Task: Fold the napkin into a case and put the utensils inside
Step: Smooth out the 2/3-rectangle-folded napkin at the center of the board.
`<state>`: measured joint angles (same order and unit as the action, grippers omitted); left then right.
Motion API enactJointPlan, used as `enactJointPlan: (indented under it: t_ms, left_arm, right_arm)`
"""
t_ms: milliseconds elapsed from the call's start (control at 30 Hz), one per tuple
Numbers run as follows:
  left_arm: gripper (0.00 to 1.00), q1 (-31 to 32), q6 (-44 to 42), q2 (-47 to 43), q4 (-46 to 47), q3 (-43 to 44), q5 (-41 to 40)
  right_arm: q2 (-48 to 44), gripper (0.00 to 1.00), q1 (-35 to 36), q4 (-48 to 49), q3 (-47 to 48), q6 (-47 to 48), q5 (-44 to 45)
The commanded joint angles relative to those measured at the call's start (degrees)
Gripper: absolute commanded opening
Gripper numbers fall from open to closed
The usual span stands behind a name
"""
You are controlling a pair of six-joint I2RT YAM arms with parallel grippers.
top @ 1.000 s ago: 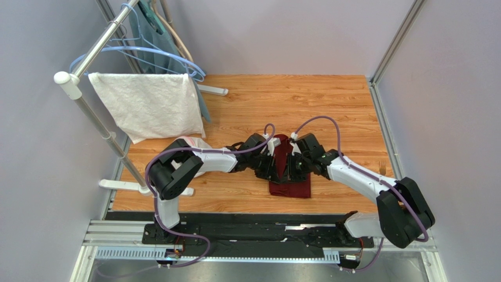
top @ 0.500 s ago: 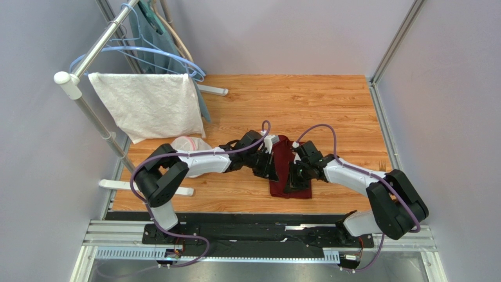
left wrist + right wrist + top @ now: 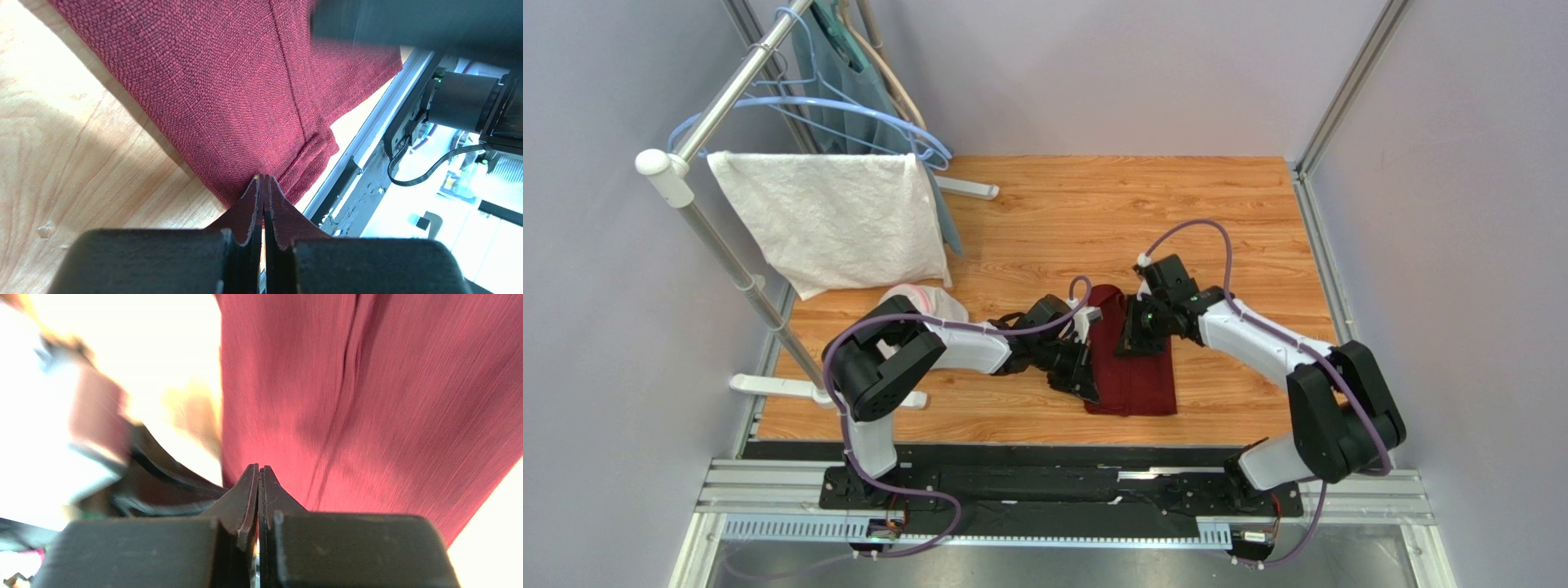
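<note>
The maroon napkin (image 3: 1140, 368) lies on the wooden table as a narrow folded strip, the case, running from far to near. A seam runs along it in the left wrist view (image 3: 245, 92). My left gripper (image 3: 1090, 382) is shut, and its tips (image 3: 264, 179) touch the strip's near left corner with no cloth showing between them. Over the middle of the strip my right gripper (image 3: 1134, 331) is also shut; its tips (image 3: 258, 468) are low over the blurred red cloth (image 3: 393, 404). The utensils are hidden or out of view.
A white textured towel (image 3: 836, 221) hangs on a metal rack (image 3: 719, 233) at the far left, with blue hangers (image 3: 867, 116) behind it. A white and pink bundle (image 3: 922, 300) lies beside the left arm. The black base rail (image 3: 1063, 472) runs along the near edge.
My right gripper slid up the strip from its near half to about its middle. The left gripper moved nearer, down to the strip's near left corner. Both stayed shut.
</note>
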<state>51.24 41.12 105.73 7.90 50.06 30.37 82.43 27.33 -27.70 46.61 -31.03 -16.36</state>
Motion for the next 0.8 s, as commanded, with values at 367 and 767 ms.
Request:
enactJointPlan:
  t_ms: [367,767]
  left_arm:
    - [0.01,0.26,-0.52,-0.26,0.53,0.39,-1.10]
    - [0.07,0.26,-2.01,-1.05,-1.21,2.13,-1.36]
  right_arm:
    - [21.87,0.00,-6.50,-1.82,23.26,7.03,3.53]
    - [27.78,0.00,-10.98,-2.71,28.01,9.58,4.58]
